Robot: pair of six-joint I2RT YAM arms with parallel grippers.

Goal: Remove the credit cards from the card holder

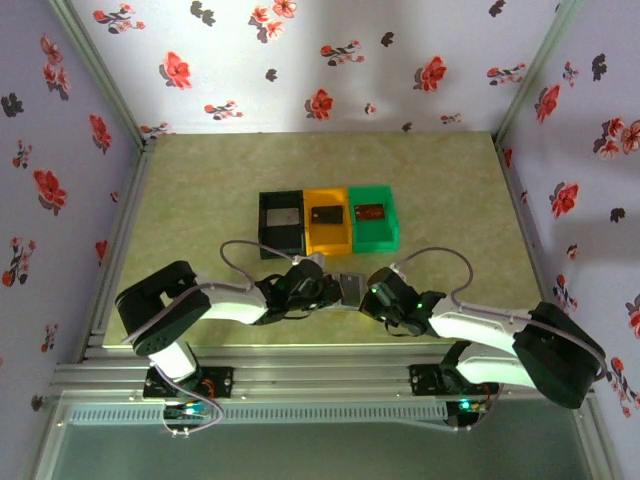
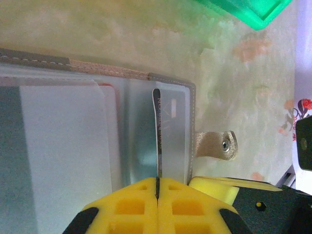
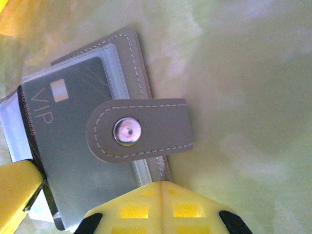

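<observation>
The grey card holder lies open on the table between my two grippers, just in front of the bins. In the left wrist view my left gripper is shut on a dark credit card, seen edge-on and standing in the holder's clear sleeves. The right wrist view shows that same card's face, dark grey with "VIP" on it, partly under the snap strap. My right gripper is shut on the card holder's edge.
Black, orange and green bins stand in a row behind the holder, each with a card lying inside. Flowered walls close in the table on three sides. My left finger sits close beside the right gripper.
</observation>
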